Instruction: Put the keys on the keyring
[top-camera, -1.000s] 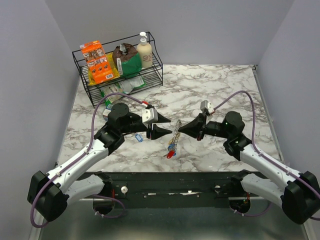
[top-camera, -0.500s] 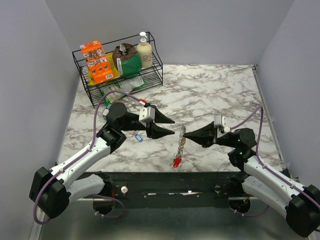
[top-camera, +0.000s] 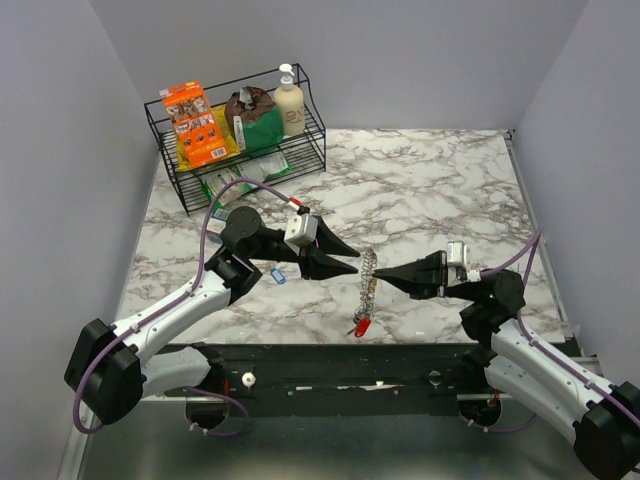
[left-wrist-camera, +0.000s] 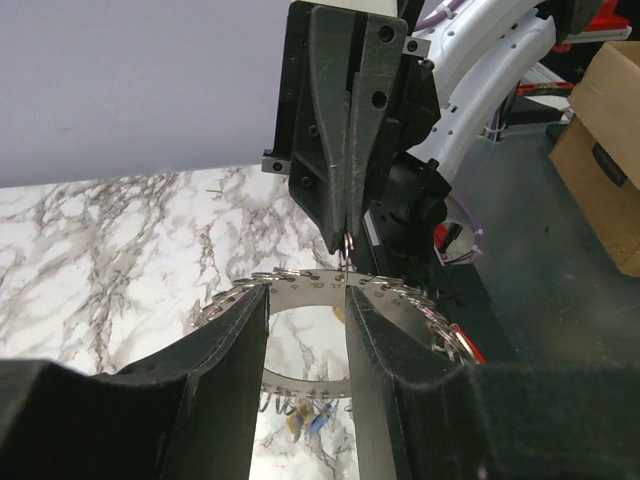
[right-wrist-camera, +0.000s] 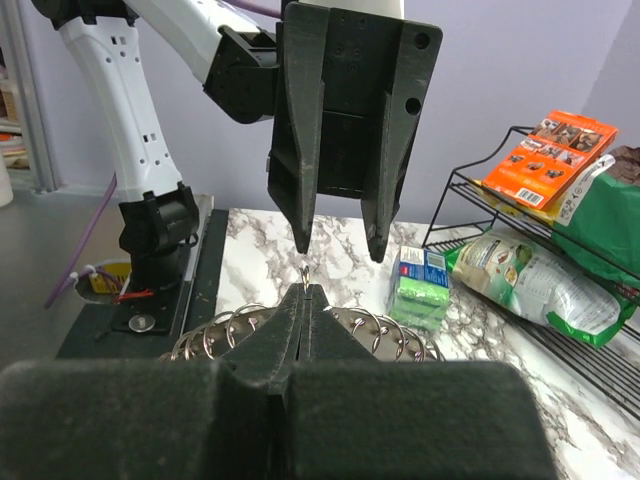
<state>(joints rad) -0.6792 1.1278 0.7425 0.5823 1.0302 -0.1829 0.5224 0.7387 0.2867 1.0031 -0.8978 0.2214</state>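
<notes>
The keyring (top-camera: 368, 272) is a flat silver loop fringed with small split rings, hanging on edge above the marble table. My right gripper (top-camera: 380, 279) is shut on one small ring at its top (right-wrist-camera: 305, 280). A red key (top-camera: 361, 327) dangles from its low end, and a blue and a yellow key (left-wrist-camera: 308, 424) hang lower down. Another blue key (top-camera: 278, 275) lies on the table by the left arm. My left gripper (top-camera: 355, 262) faces the right one, open, its fingertips just short of the loop's upper band (left-wrist-camera: 305, 284). Nothing is pinched between them.
A black wire basket (top-camera: 165, 150) at the back left holds an orange box (top-camera: 195, 122), a green bag (top-camera: 255, 120) and a bottle (top-camera: 289, 100). A green pack (right-wrist-camera: 422, 290) lies on the table near it. The black front rail (top-camera: 340, 365) runs between the arm bases.
My right gripper has drawn back to the right and nearer, carrying the keyring. My left gripper has followed to the right, and its jaws have narrowed just short of the loop's top.
</notes>
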